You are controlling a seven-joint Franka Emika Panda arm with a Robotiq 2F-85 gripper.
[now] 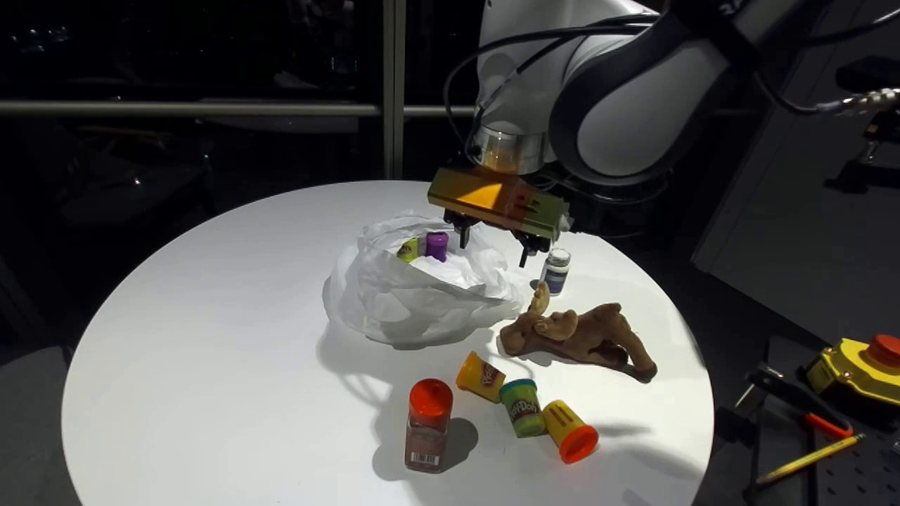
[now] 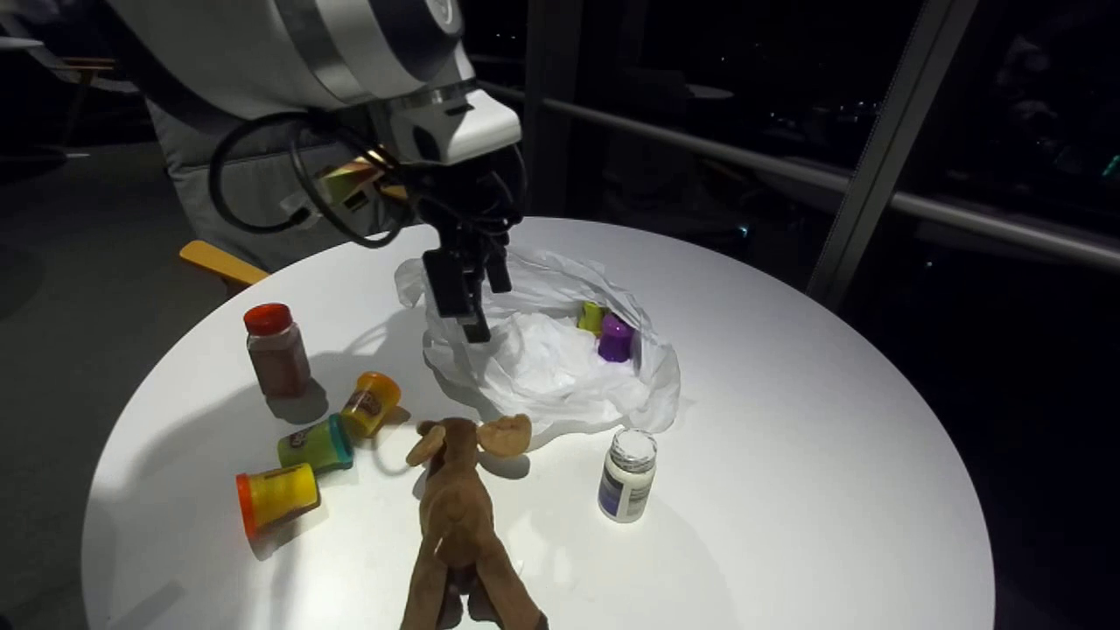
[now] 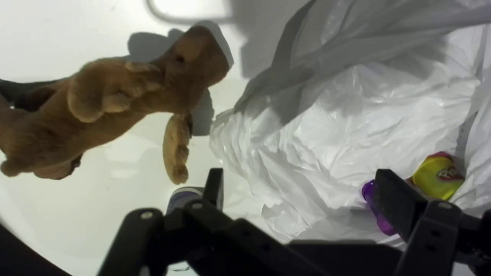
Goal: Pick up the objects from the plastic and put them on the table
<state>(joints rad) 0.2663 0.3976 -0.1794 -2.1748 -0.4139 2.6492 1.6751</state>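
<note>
A grey chair (image 2: 258, 179) and dark panes (image 2: 744, 79), probably windows, show dimly.

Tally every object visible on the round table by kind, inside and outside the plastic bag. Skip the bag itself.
Play-Doh tubs: 4 (3 outside, 1 in the bag)
Red-lidded jar: 1
White bottle: 1
Plush moose: 1
Purple item in the bag, kind unclear: 1
Total: 8 visible; the bag may hide more

White table (image 1: 211, 365), bag (image 1: 415, 313), plush toy (image 1: 594, 336), tubs (image 1: 524, 411)
</note>
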